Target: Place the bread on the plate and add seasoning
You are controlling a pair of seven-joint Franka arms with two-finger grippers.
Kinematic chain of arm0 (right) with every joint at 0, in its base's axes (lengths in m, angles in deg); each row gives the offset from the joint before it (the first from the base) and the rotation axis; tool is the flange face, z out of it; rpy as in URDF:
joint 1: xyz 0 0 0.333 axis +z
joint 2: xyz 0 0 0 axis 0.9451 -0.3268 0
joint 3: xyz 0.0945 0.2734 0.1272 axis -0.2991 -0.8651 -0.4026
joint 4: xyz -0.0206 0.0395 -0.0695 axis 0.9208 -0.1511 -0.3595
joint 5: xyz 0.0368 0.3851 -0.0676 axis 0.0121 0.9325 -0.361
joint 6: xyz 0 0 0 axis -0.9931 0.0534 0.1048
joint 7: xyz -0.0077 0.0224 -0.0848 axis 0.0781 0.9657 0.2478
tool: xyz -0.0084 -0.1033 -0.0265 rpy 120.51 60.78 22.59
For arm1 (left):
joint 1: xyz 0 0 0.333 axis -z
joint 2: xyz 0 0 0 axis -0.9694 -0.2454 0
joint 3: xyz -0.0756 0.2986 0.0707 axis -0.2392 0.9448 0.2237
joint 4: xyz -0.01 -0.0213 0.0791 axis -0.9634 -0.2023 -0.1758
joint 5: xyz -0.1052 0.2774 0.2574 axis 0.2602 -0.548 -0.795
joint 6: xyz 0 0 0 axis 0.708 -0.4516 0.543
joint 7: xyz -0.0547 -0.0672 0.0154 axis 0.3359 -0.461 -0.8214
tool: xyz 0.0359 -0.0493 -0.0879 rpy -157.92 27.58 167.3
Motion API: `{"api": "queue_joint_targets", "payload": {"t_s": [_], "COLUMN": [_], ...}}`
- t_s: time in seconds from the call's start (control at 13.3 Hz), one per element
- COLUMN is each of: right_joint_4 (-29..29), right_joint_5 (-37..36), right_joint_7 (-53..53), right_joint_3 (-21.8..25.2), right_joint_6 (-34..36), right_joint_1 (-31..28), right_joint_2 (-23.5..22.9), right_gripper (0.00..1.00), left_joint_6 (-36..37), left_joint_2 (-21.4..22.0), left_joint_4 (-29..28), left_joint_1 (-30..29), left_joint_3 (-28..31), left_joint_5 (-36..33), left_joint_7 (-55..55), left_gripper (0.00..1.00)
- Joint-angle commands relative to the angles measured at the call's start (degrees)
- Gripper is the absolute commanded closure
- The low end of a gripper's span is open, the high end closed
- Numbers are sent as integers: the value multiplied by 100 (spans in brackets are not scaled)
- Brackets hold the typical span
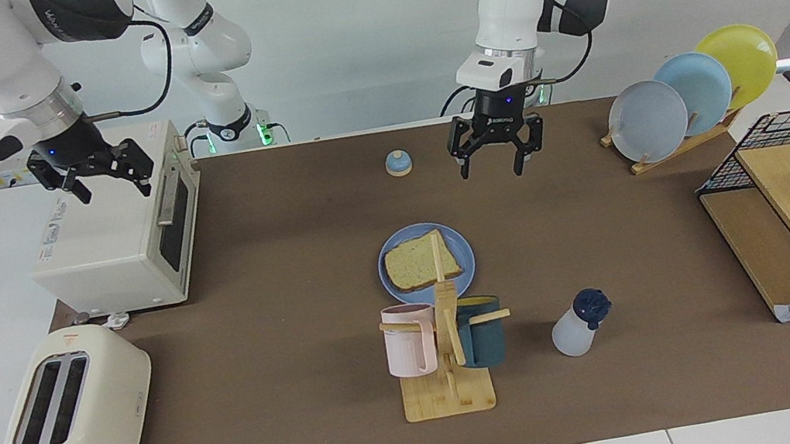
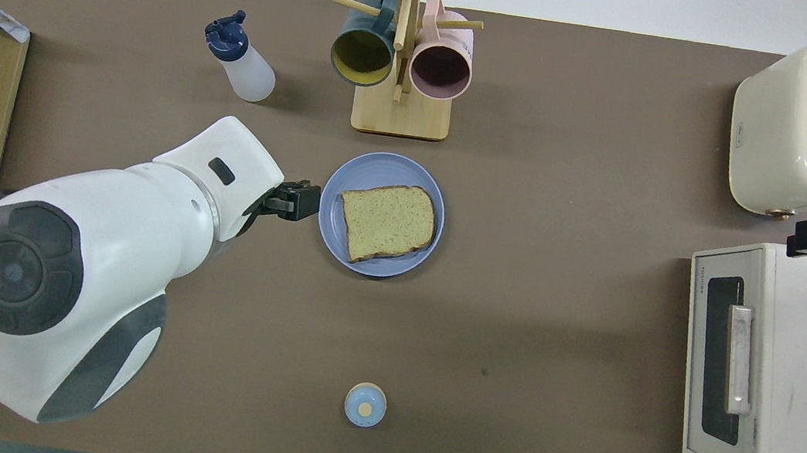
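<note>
A squarish slice of tan toast (image 1: 419, 259) lies on the round blue plate (image 1: 461, 254). The translucent squeeze bottle with navy cap (image 1: 579, 324) stands upright, farther from the robots than the plate, toward the left arm's end. The left gripper (image 1: 499, 157) hangs high, fingers spread, empty. It should descend squarely around the bottle's body. The right gripper (image 1: 101, 180) waits spread over the white toaster oven (image 1: 108, 241).

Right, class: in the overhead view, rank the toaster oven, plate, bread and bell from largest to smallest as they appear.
1. Toaster oven
2. Plate
3. Bread, which lies inside the plate's rim
4. Bell

All but the bread rest on the table and none look alike in size, so the order is safe.
</note>
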Motion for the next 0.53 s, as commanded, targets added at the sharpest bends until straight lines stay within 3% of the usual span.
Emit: {"api": "queue_joint_targets", "payload": {"t_s": [0.0,0.23,0.45], "right_joint_4": [-94,-94,-94], "right_joint_5": [84,84,84], "right_joint_7": [31,31,31], "right_joint_3": [10,10,10], "right_joint_6": [-85,-85,-85], "right_joint_1": [-25,-25,-25], "right_joint_2": [54,54,54], "right_gripper": [0,0,0], "left_joint_6": [1174,2283,2785], "left_joint_2": [-52,-61,18], "left_joint_4": [641,1213,1284], "left_joint_1": [-103,-647,-1367], "left_joint_3": [109,118,101], "left_joint_5": [144,356,487], "left_joint_7": [477,1312,2278], "left_gripper": [0,0,0]}}
